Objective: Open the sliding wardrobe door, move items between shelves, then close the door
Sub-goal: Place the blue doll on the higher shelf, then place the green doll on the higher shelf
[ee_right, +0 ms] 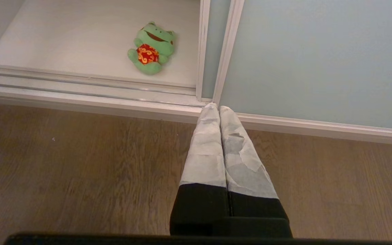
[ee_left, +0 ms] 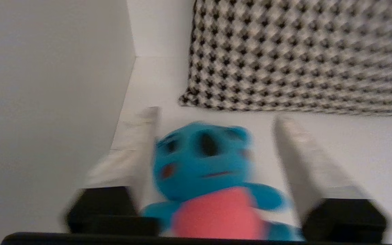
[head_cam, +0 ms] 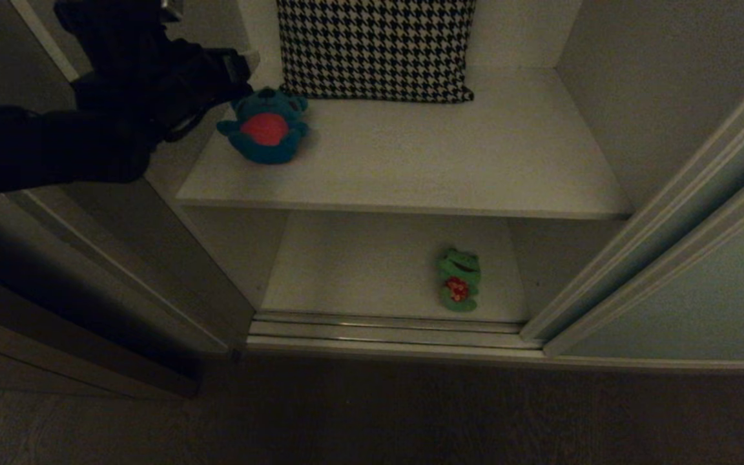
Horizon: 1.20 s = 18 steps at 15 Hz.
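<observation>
Jaws spread wide either side of bear [ee_left: 209, 177] on upper shelf [head_cam: 475, 174] beside pillow [head_cam: 375, 48], apparently for release; right gripper [ee_right: 219, 110] pinched shut, parked over floor [ee_right: 80, 170]; frog [head_cam: 458, 279] below.

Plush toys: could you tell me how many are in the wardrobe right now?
2. The blue bear lies on the upper shelf, beside the houndstooth cushion; the green frog lies on the lower shelf. The cushion may hide others.

No words, labels, brands or numbers can be read anywhere in these views; the only marking is a gold swirl pattern on the red belly of the frog [ee_right: 151, 47], and it spells nothing
</observation>
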Tool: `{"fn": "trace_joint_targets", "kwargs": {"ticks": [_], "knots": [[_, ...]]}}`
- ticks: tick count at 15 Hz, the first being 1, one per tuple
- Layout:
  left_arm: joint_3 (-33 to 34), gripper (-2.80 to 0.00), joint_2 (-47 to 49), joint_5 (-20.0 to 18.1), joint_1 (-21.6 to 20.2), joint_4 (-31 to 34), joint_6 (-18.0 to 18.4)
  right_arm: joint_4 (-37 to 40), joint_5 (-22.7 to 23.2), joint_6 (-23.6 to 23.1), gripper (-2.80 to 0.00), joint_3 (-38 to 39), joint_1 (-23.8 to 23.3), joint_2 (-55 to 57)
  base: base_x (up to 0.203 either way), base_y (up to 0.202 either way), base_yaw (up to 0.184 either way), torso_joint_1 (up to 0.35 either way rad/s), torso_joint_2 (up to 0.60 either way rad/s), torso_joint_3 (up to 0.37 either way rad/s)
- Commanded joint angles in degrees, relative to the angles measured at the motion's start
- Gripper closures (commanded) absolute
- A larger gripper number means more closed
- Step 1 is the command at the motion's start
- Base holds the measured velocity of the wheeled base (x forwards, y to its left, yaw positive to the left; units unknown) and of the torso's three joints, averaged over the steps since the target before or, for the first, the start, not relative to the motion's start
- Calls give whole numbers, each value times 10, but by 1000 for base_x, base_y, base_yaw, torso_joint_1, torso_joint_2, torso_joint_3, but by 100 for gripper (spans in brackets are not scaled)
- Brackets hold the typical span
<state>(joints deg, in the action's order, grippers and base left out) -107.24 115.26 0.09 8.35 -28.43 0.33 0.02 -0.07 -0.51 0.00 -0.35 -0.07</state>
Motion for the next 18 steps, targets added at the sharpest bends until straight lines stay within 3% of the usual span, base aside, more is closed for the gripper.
{"fn": "trace_joint_targets", "kwargs": {"ticks": [1, 4, 6, 10, 15, 17, 18], "knots": [[15, 0, -100, -10, 1, 54, -11, 0, 0, 0, 0, 1, 0, 0, 0, 0, 0, 0, 0, 0], [80, 0, -235, -24, 3, 164, -18, 0, 0, 0, 0, 1, 0, 0, 0, 0, 0, 0, 0, 0], [172, 0, -348, -29, 5, 221, -8, 0, 0, 0, 0, 1, 0, 0, 0, 0, 0, 0, 0, 0], [465, 0, -597, -31, 4, 279, 29, 0, 0, 0, 0, 1, 0, 0, 0, 0, 0, 0, 0, 0], [873, 0, -939, -26, -15, 302, 43, 0, 0, 0, 0, 0, 0, 0, 0, 0, 0, 0, 0, 0], [961, 0, -985, 0, -24, 297, 29, 0, 0, 0, 0, 1, 0, 0, 0, 0, 0, 0, 0, 0], [972, 0, -994, -7, -38, 301, 24, 0, 0, 0, 0, 1, 0, 0, 0, 0, 0, 0, 0, 0]]}}
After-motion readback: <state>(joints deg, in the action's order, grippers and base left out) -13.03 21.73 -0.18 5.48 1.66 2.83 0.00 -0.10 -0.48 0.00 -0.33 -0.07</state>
